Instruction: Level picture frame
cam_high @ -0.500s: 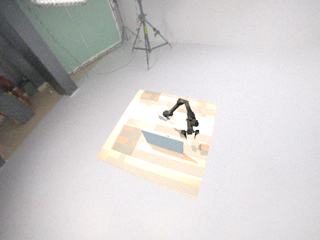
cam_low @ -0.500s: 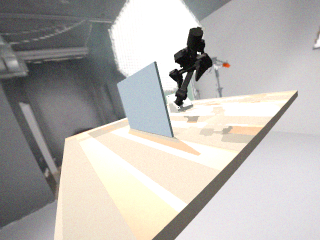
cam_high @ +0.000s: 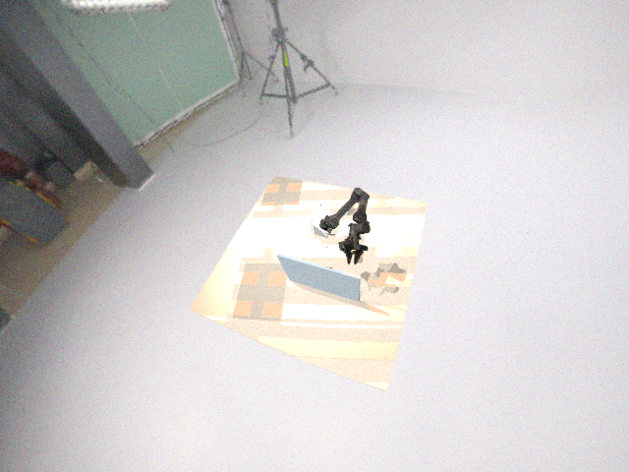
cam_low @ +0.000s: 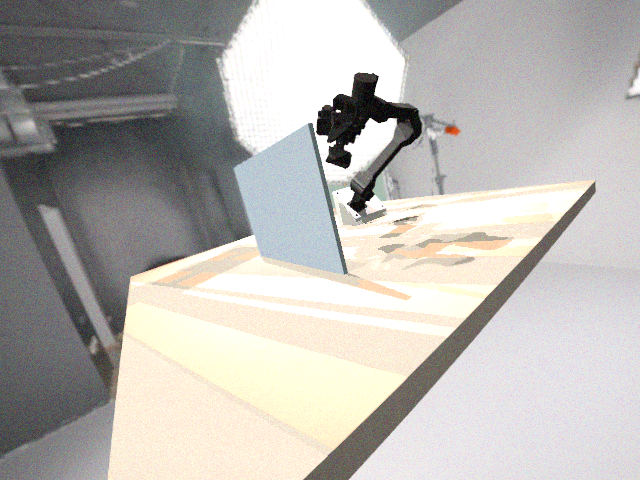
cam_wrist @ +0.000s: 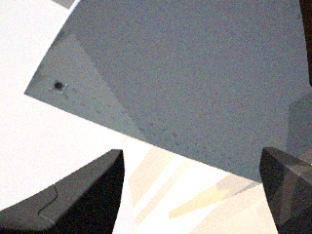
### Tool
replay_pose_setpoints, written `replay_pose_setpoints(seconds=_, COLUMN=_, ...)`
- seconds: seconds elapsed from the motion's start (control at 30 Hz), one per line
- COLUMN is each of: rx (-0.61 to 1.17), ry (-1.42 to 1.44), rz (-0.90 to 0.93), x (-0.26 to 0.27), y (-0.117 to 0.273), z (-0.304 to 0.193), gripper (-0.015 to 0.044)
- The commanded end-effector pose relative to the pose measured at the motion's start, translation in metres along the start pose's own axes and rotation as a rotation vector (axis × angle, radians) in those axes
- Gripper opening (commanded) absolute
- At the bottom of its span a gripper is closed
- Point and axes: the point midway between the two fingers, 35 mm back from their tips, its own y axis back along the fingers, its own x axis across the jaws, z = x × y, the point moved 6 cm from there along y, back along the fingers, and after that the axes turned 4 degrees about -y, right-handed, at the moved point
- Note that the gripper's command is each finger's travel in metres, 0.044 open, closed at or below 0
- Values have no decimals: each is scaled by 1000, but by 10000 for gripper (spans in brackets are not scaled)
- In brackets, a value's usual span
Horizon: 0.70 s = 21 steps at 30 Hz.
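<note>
The upright blue-grey wall panel [cam_high: 320, 278] [cam_low: 289, 201] turns its back to the top and exterior views, so the picture frame's front and its tilt are hidden there. In the wrist view the panel's shaded face [cam_wrist: 195, 73] fills the top, with a small dark mark [cam_wrist: 58, 85] near its left corner. A dark brown strip [cam_wrist: 308, 29] at the upper right edge may be part of the frame. I cannot see the screw. My gripper [cam_high: 353, 261] [cam_wrist: 194, 160] is partly open and empty, on the arm side of the panel near one end.
The panel stands on a patchwork-patterned table [cam_high: 345, 350] [cam_low: 248, 382]. My arm's white base [cam_high: 318, 223] [cam_low: 347, 211] is behind the panel. The arm's shadow falls on the table beside the panel's end. Tripods [cam_high: 287, 76] stand on the floor beyond.
</note>
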Motion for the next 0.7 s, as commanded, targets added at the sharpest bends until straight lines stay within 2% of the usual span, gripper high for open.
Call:
replay_pose_setpoints(seconds=0.0, rx=-92, ry=-263, rz=78, x=-30, y=20, z=24, gripper=260)
replay_pose_setpoints(seconds=0.37, rx=-258, ry=-945, rz=431, x=-128, y=75, z=75, gripper=260)
replay_pose_setpoints(seconds=0.67, rx=-261, ry=-982, rz=456, x=-135, y=78, z=77, gripper=260)
